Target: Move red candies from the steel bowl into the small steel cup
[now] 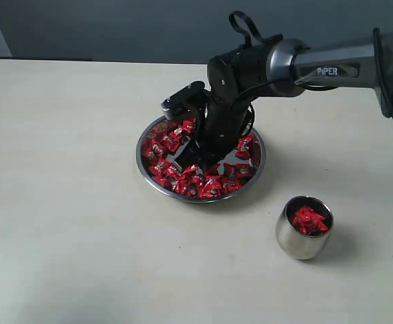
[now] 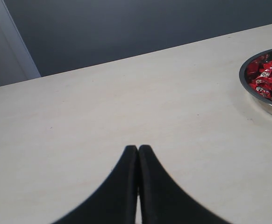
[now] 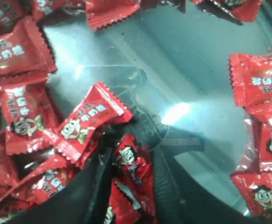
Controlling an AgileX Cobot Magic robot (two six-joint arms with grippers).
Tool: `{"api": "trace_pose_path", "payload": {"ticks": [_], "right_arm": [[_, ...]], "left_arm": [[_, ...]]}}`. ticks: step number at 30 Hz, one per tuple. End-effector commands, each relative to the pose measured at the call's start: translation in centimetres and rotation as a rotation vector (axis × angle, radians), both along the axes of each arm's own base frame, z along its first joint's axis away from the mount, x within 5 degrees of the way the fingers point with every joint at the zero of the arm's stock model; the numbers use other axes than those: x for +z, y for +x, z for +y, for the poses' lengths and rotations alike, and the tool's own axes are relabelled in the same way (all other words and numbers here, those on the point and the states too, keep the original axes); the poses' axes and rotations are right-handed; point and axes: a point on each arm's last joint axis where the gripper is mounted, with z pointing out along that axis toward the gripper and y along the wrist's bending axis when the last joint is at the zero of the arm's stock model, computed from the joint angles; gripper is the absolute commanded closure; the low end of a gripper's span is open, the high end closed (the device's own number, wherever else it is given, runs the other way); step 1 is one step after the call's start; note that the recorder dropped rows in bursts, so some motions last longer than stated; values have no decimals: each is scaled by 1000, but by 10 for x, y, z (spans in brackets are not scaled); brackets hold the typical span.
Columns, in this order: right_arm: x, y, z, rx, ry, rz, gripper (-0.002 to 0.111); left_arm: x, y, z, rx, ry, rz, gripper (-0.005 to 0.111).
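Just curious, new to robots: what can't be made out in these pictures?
Exterior view: right gripper tips, hidden by its own arm over the bowl.
Left wrist view: most of the bowl, cut off by the edge.
Exterior view: candies deep in the cup, hidden by its wall.
Right wrist view: whether the fingers grip a candy; too blurred.

Table (image 1: 61,202): pale cream top, matt, running back to a dark wall at the far edge. Two items stand directly on it. Bowl (image 1: 158,189): shiny steel, round and shallow, sitting flat about mid-table. Cup (image 1: 301,244): polished steel, upright, mouth up, nearer and to the right of the bowl, not touching it. Each casts a soft shadow on the top.
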Motion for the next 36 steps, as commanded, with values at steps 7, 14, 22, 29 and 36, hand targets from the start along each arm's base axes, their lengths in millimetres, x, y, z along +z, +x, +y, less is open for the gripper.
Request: {"api": "trace_pose_path", "payload": {"ticks": [7,14,22,29,36], "right_arm": [[2,0,-2,2,-10,5,109],[72,-10,-8,-40,62,-78,109],[148,-46,-33,-46,115,-148,109],[155,-110,-77,-85,126,-140,109],[122,-160,-113,-163,137,-138,109]], "left_arm": [[1,0,0,0,-3,-12,106],[1,0,0,0,-3,-12,106],[1,0,0,0,-3,-12,106],[1,0,0,0,-3,-12,106],[1,0,0,0,-3,-12,106]]}}
